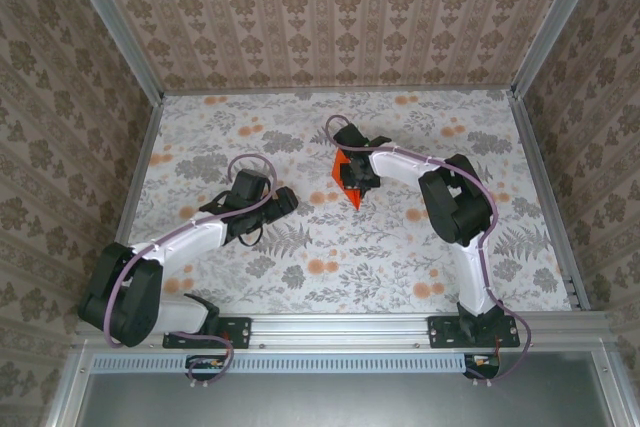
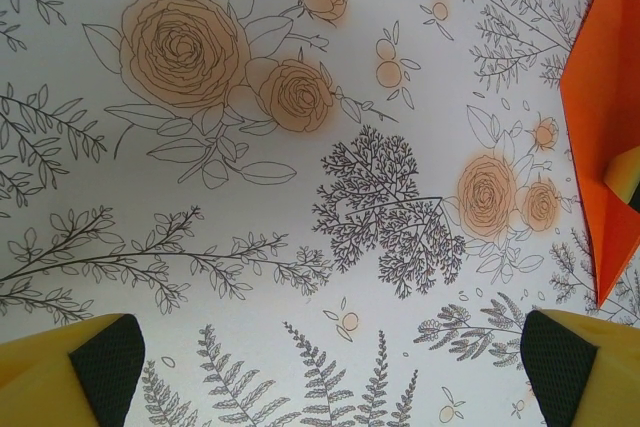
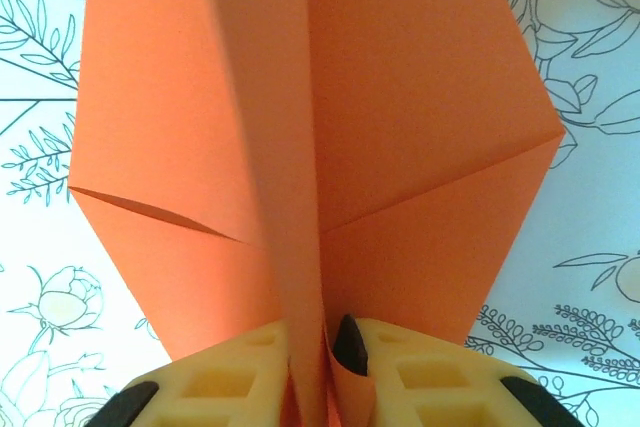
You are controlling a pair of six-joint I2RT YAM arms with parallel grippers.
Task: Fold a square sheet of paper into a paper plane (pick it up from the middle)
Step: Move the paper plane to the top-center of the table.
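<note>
Paper plane [image 3: 400,147] lies approx mid-worktop [image 1: 300,257]. Its raised centre fold is held by the right fingers [image 3: 220,382], which are pressed nearly together and pinch that ridge from both sides. The wings spread flat to either side. From above, the plane [image 1: 347,185] sits right under the right wrist, pointed end toward the near edge. Left fingers [image 2: 60,372] are spread wide w/ nothing btwn them, low over the floral print. The plane's edge [image 2: 600,117] is near them, off to one side, not touching.

Handling, my read: thin paper, v. light, floppy except along the creases, where stacked layers stiffen it. Prob slides easily on the smooth worktop. A hard squeeze would crush or dent it, and any twist would spoil the folds. Best hold is the centre fold around mid-length, w/ light pressure. Avoid the wing edges, since a single layer there would just bend or tear.
</note>
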